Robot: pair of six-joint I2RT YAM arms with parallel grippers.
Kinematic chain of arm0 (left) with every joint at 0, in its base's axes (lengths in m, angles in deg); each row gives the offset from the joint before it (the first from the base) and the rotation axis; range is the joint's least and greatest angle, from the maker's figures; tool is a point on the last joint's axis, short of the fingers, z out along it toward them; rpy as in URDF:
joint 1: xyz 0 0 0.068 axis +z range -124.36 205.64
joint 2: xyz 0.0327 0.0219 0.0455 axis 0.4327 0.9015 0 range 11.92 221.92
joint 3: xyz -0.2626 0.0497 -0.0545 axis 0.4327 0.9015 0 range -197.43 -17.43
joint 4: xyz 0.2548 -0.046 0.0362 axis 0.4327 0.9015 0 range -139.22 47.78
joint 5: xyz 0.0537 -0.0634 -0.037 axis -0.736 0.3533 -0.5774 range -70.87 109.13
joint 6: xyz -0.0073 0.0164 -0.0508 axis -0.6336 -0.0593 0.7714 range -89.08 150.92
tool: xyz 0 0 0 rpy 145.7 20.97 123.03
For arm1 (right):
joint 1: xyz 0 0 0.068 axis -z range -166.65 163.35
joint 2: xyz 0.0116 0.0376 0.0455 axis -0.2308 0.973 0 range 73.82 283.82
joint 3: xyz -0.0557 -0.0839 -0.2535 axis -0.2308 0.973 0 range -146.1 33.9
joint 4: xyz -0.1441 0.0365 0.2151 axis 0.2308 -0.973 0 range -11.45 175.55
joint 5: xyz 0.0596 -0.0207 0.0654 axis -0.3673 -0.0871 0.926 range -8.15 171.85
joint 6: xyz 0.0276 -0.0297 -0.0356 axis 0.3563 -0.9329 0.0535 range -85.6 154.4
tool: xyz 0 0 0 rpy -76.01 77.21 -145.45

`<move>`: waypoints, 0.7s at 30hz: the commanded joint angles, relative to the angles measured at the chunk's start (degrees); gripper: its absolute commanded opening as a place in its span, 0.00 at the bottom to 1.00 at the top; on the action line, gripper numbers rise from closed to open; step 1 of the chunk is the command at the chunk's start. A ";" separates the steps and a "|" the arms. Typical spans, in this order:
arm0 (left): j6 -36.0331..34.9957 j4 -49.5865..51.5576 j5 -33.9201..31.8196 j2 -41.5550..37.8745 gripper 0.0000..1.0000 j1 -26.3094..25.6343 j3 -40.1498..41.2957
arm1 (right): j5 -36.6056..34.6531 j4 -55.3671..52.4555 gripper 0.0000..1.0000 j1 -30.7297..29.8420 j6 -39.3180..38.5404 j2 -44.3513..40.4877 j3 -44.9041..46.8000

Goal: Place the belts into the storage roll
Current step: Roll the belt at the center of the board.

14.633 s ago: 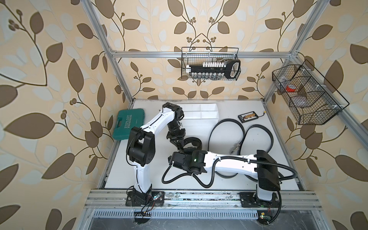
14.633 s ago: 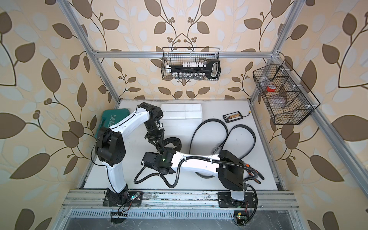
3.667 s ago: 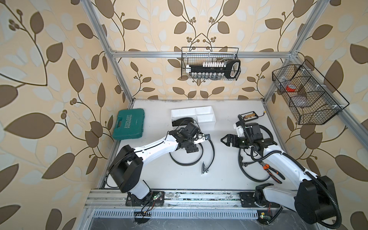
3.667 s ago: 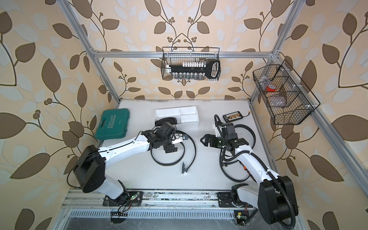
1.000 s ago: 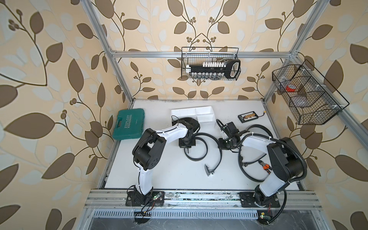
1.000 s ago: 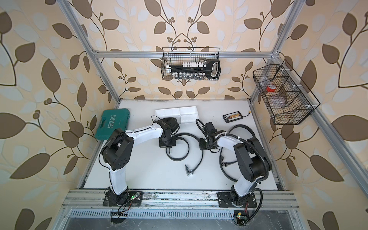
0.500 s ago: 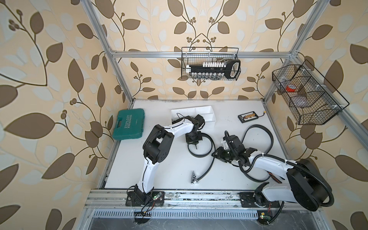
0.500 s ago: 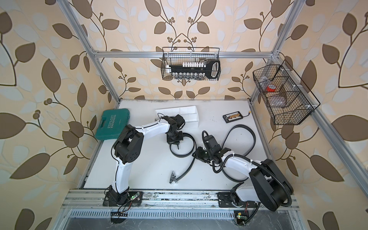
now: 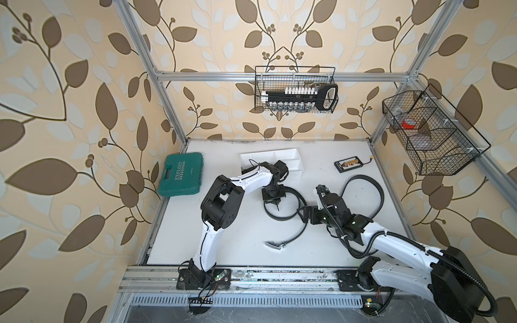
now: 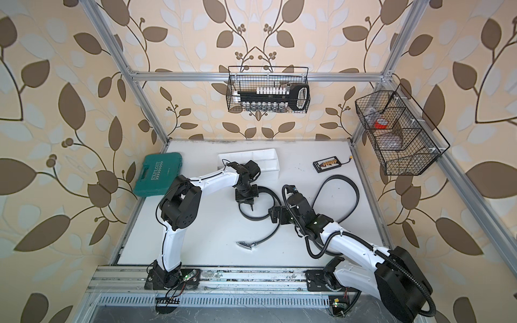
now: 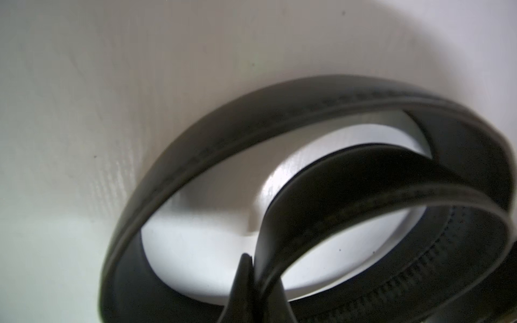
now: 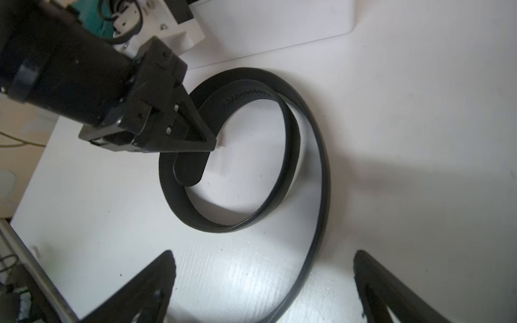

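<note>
Nothing is visibly stowed yet. The white storage tray [image 9: 292, 156] sits at 12 o'clock on the table [image 9: 243, 229], and the compartments in view are bare. The left arm crosses its 9 o'clock end, so I cannot tell what lies beneath it.

The step in hand looks like rolling up one belt. The half-coiled belt [image 12: 293, 156] lies at the middle of the table, at 6 o'clock from the tray. It is wound into about one and a half loose turns standing on edge. Its tail runs on toward 6 o'clock and ends in the metal buckle [image 9: 275, 245], which lies flat on the table.

The left gripper [image 9: 277, 205] is closed tight on the strap's rounded tip, inside the coil at its 9 o'clock side. The right gripper [image 12: 264, 254] stands at 3 o'clock from the coil with its jaws spread wide and clamped on nothing. The outer run of the strap passes on the table between its fingers.

A second, loose belt [image 9: 362, 176] lies uncoiled in a big open loop at 3 o'clock on the table, partly hidden by the right arm. I can make out only these two belts for certain.

Most of the task seems to remain:
- tighten this coil down to the buckle
- set the coil in a compartment
- do the same for the others

The green tool case [image 9: 180, 173] at 9 o'clock plays no part.
</note>
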State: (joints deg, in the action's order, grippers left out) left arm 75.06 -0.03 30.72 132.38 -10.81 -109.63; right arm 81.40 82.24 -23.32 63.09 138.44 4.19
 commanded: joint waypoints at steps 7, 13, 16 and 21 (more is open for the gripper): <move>11.68 7.28 6.81 -2.51 0.00 -0.54 -4.29 | -0.42 2.40 0.73 -6.09 -15.43 7.40 -7.20; 15.00 5.83 11.03 -2.30 0.00 -0.48 -3.66 | -0.96 5.59 0.56 -7.22 -16.48 12.64 -8.74; 15.19 5.36 11.45 -2.37 0.00 -0.54 -3.50 | -1.26 7.23 0.52 -7.30 -15.90 14.20 -8.59; 15.80 5.51 11.44 -2.76 0.00 -0.48 -3.24 | -0.12 9.49 0.48 -7.33 -15.50 16.00 -8.62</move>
State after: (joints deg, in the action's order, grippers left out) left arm 89.55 4.62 40.40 132.21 -10.81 -112.39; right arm 81.01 89.05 -30.40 47.85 153.72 -3.46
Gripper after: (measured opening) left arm 0.061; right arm 0.480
